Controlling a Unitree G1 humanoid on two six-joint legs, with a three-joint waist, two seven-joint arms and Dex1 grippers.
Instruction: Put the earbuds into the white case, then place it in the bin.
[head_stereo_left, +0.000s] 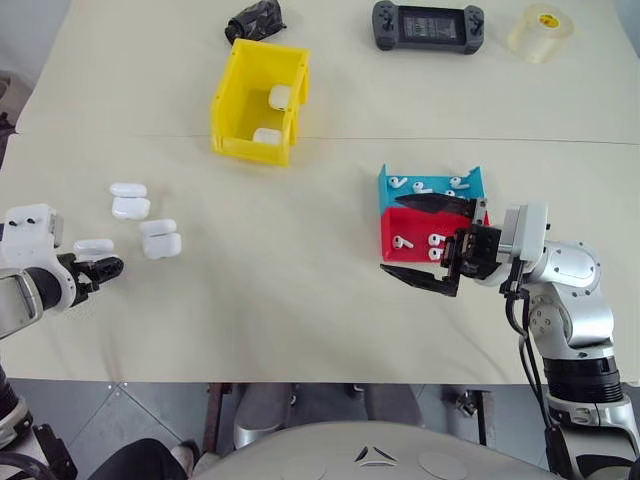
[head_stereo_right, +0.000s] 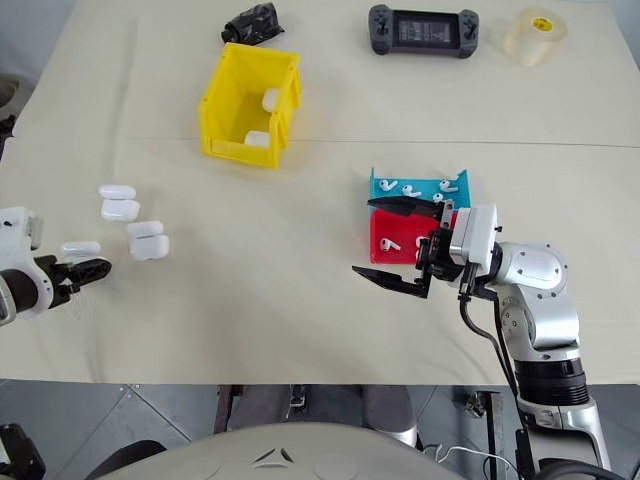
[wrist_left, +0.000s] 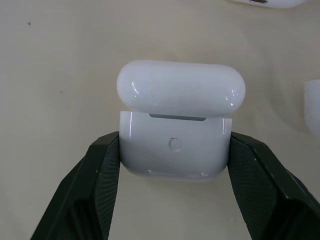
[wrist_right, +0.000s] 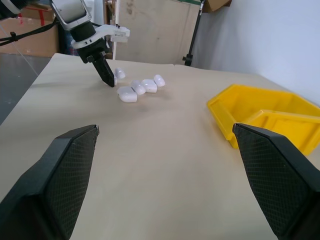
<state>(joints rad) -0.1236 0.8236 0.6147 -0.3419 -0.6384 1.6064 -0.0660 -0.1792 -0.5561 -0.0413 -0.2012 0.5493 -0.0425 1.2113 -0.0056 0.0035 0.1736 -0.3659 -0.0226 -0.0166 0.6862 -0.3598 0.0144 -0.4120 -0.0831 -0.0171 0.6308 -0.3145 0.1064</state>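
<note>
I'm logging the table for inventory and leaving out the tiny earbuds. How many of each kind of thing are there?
Yellow bin: 1
White cases: 5 (3 on the table, 2 in the bin)
Red tray: 1
Blue tray: 1
Game console: 1
Tape roll: 1
Black crumpled item: 1
Total: 11
</note>
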